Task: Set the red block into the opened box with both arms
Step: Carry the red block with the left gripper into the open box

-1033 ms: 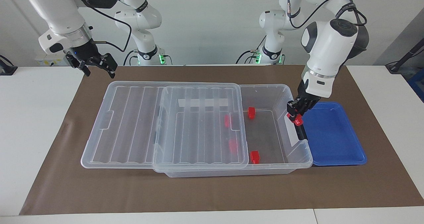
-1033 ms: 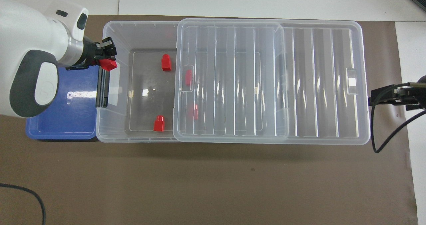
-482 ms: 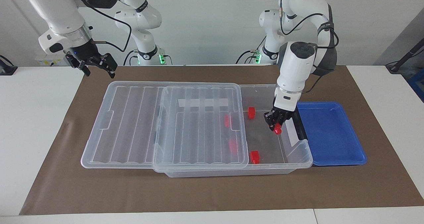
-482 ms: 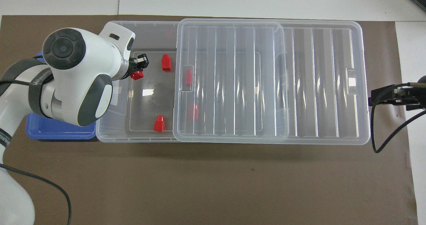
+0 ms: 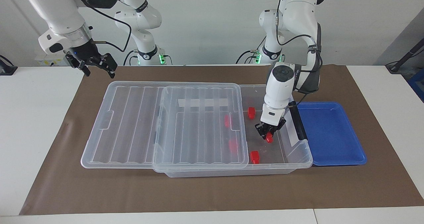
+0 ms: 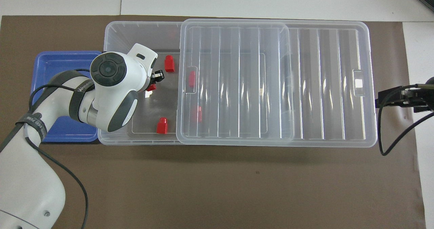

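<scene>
Left end effector (image 5: 267, 134) is down inside the large clear plastic storage box (image 5: 299, 152), right of frame centre, clenched on a small bright red plastic block (image 5: 269, 138) just above the floor. Right end effector (image 5: 96, 62) waits, released, at upper left over the brown mat (image 5: 205, 191).

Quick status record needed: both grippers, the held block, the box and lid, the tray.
left gripper: shut on red block, down inside the box's open end
right gripper: open, waiting above the mat at its own end
box: lid slid partway off
blocks in box: four others, two under the lid
blue tray: beside the box, no blocks
</scene>
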{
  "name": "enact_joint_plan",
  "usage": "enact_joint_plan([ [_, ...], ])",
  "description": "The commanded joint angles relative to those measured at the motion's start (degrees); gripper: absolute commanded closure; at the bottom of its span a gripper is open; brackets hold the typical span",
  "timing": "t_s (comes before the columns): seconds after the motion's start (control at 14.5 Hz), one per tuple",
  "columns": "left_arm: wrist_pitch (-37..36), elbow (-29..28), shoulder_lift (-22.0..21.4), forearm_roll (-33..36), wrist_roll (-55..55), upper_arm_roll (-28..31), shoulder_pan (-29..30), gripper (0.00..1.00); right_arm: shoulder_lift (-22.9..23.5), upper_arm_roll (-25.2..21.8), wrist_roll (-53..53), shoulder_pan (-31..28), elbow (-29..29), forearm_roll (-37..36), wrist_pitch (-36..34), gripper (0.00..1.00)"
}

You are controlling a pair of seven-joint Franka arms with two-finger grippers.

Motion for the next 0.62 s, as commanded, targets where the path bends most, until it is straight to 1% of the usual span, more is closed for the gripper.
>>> enact_joint_plan([
  [0.0,4.86,-3.57,0.3,1.61,-1.0,0.53,0.0,0.86,-0.41,-0.27,-0.99,-0.2,-0.12,1.09,-0.27,0.0],
  [0.14,6.37,-4.63,0.65,1.61,-1.17,0.62,0.0,0.86,-0.41,-0.36,-0.99,-0.2,-0.12,1.09,-0.27,0.0],
  [0.41,6.11,-4.64,0.66,1.61,-1.26,0.62,-0.09,0.82,-0.41,-0.27,-0.99,-0.2,-0.12,1.09,-0.27,0.0],
  [0.48,6.2,-4.64,0.66,1.61,-1.35,0.53,-0.01,0.72,-0.41,-0.27,-0.99,-0.2,-0.12,1.09,-0.27,0.0],
  [0.55,6.28,-4.64,0.66,1.61,-1.35,0.53,0.0,0.54,-0.41,-0.27,-0.99,-0.2,-0.12,1.09,-0.27,0.0],
])
